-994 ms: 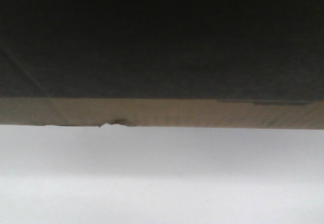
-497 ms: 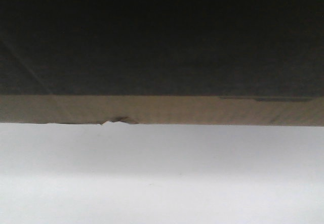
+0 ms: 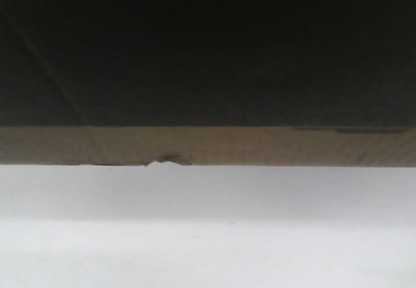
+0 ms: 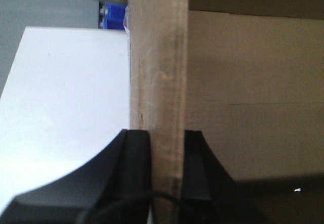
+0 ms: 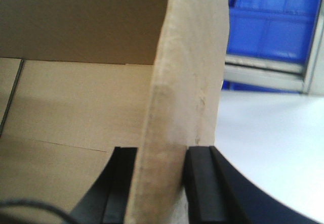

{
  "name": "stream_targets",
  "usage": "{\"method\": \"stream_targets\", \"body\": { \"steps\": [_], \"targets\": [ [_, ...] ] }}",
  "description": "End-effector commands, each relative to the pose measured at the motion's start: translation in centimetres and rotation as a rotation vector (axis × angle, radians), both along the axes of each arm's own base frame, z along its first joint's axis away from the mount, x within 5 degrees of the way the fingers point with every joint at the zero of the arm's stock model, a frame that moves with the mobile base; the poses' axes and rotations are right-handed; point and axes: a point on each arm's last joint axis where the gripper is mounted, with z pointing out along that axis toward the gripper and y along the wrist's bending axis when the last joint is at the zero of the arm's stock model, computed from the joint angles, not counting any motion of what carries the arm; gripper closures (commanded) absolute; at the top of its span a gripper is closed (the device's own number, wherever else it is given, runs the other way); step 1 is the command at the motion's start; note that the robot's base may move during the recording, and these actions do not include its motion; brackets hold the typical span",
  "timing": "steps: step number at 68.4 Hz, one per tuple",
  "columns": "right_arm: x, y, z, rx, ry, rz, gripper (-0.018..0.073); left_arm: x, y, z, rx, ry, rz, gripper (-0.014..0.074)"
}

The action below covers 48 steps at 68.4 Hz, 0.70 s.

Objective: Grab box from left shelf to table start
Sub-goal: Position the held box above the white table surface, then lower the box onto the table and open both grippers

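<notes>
Nearest the left wrist camera, the left gripper (image 4: 166,145) was clamped on one upright side wall of the large tan corrugated cardboard box with a dark navy-black printed panel (image 4: 157,72), black fingers (image 4: 137,153) pressed flat on either face. The right gripper (image 5: 161,158) pinched the opposite wall the same way. The box thus hung between the two arms, neither nearer than the other, with its long axis running side to side across the front view. Past the walls lay its bare brown inside. Its lower edge, with a small tear (image 3: 166,162), stood just above the white table (image 3: 208,236); contact could not be judged, so the next move probably runs straight down. Blue plastic crates (image 5: 273,27) sat beyond. No lettering or brand was legible.
</notes>
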Motion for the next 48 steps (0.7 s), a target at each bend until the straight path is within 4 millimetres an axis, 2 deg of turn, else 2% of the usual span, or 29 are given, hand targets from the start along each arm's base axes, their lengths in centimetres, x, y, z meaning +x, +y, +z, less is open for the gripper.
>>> {"method": "stream_targets", "body": {
  "steps": [1, 11, 20, 30, 39, 48],
  "targets": [
    [2.2, -0.6, 2.6, -0.031, -0.092, -0.068, 0.0502, 3.0, -1.0, 2.1, -0.035, -0.111, 0.014, 0.0685],
    [6.6, -0.4, 2.8, -0.047, 0.067, -0.052, 0.0502, 8.4, -2.9, 1.4, 0.011, -0.011, 0.015, 0.0685],
    [10.8, -0.4, 1.5, -0.051, 0.196, -0.049, 0.0502, 12.8, -4.5, 0.1, 0.055, 0.068, 0.018, 0.0685],
    [14.4, -0.4, 0.0, -0.056, 0.299, -0.047, 0.0502, 17.1, -6.2, -2.3, 0.095, 0.186, 0.018, 0.0685],
    [17.2, -0.4, -1.6, -0.078, 0.377, -0.038, 0.0502, 20.0, -6.9, -4.6, 0.114, 0.279, 0.038, 0.0685],
    [19.4, -0.4, -3.1, -0.116, 0.438, -0.020, 0.0502, 22.0, -6.4, -6.2, 0.110, 0.346, 0.091, 0.0685]
  ]
}}
